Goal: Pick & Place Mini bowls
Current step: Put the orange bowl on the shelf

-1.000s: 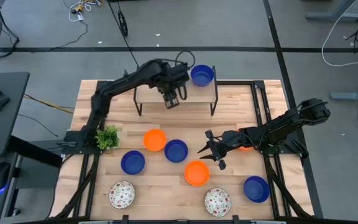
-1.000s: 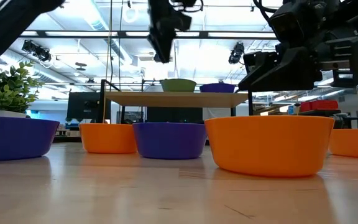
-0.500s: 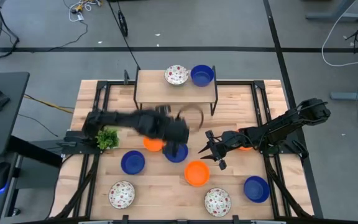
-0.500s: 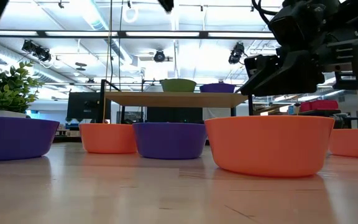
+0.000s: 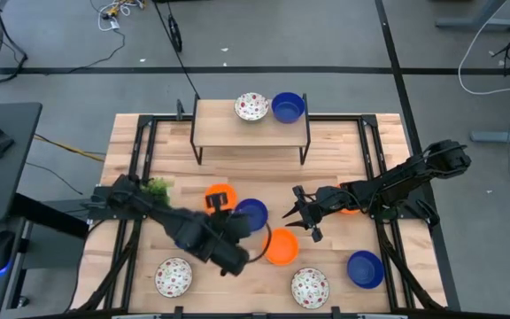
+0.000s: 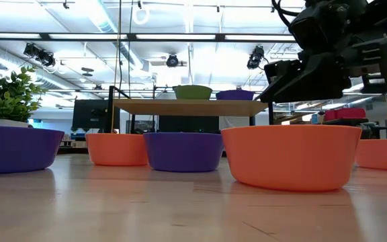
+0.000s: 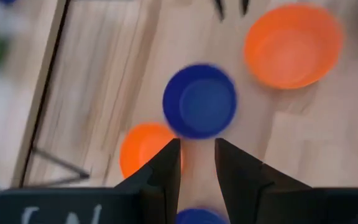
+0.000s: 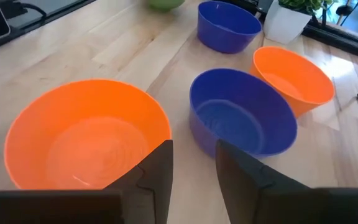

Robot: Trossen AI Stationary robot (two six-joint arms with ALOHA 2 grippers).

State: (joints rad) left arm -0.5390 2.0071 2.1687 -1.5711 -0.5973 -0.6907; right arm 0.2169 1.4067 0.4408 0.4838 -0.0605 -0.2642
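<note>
The left arm reaches across the surface (image 5: pixel 326 146), its pincer (image 7: pixel 197 163) empty with a narrow gap between the fingers, above the middle blue bowl (image 5: pixel 251 213) and the two orange bowls (image 5: pixel 220 198) beside it. The right arm stretches inward, its pincer (image 5: pixel 294 215) slightly open and empty, just beside the nearer orange bowl (image 5: pixel 282 247). A speckled bowl (image 5: pixel 251 107) and a blue one (image 5: pixel 288 107) sit on the shelf (image 5: pixel 215 128).

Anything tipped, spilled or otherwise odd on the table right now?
Nothing stands out. Every small round bowl in view sits upright: a white speckled bowl and a solid blue bowl on the raised wooden shelf, the rest spread loosely over the light wooden table. Nothing is spilled, cracked or overturned.
</note>
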